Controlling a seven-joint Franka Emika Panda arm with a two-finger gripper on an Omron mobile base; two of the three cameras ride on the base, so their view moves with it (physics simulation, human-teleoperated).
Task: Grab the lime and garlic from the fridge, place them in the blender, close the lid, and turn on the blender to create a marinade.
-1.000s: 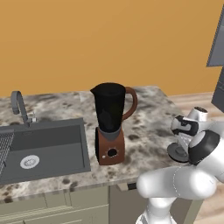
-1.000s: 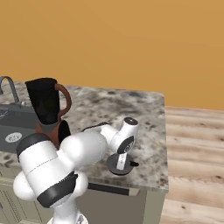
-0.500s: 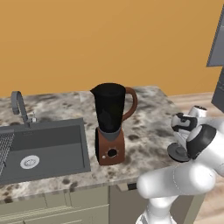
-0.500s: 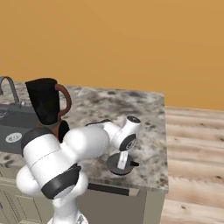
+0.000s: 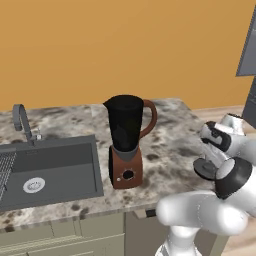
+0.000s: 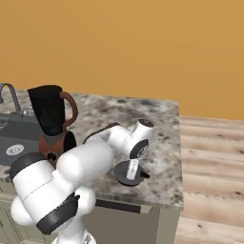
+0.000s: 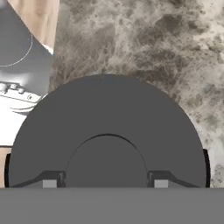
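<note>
With its fingers pinching the knob of the lid (image 7: 107, 131), the gripper (image 7: 105, 181) has raised it slightly off the counter (image 6: 157, 119), ready for the blender (image 5: 126, 140).

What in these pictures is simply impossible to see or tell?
- Inside the blender: its black jar hides the contents in both base views, so whether lime or garlic is in there cannot be told.
- The faucet: cut off by the left edge in the right base view.
- The sink: cut off by the left edge in the left base view.
</note>
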